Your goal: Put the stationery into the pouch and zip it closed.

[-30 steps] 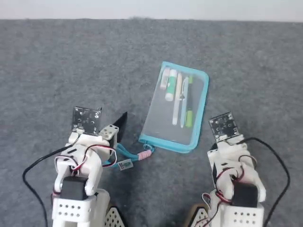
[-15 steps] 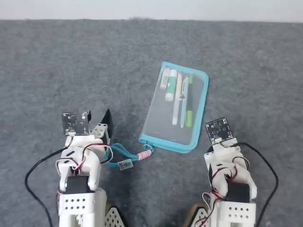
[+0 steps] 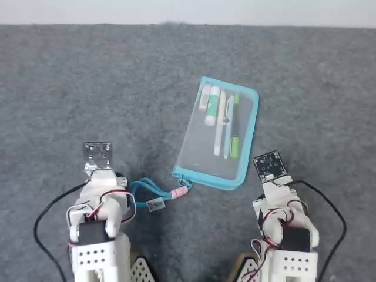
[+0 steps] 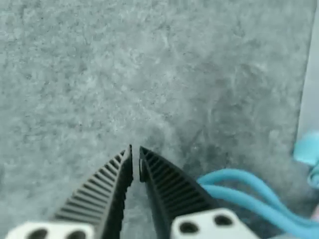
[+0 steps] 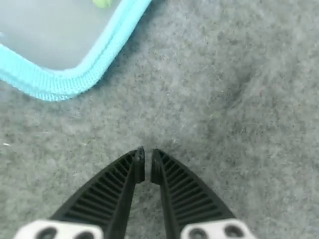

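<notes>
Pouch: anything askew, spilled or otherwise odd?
Nothing stands out. The pouch lies flat at a slant on the mat, the pens are inside it, and its strap trails from one corner. Nothing is spilled.

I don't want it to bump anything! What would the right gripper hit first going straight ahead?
Likely only the grey mat: the right gripper points past the pouch, beside its corner.

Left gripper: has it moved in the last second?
Yes. In the high view the left gripper has drawn back toward its own base, away from the pouch, which stayed put.
</notes>
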`<state>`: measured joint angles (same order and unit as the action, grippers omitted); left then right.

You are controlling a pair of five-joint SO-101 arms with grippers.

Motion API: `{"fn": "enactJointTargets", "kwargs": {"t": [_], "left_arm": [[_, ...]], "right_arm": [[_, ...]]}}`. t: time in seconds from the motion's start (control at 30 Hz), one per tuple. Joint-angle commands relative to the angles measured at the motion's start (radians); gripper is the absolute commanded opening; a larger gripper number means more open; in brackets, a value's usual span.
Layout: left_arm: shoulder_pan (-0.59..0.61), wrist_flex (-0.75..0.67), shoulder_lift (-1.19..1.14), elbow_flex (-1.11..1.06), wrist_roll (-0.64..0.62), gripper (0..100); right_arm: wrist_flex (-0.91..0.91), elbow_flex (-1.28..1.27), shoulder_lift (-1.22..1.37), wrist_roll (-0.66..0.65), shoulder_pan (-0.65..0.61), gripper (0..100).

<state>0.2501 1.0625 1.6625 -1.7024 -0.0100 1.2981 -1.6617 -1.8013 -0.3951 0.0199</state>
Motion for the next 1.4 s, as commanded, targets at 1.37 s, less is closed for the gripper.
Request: {"fn": "enactJointTargets", "kwargs": {"t": [1.37], "left_arm": [[0.006,0.198,0.152,0.016,0.144,1]], "right_arm": [[0.010,-0.021,-0.005,0.006,0.005,1.0]]}}
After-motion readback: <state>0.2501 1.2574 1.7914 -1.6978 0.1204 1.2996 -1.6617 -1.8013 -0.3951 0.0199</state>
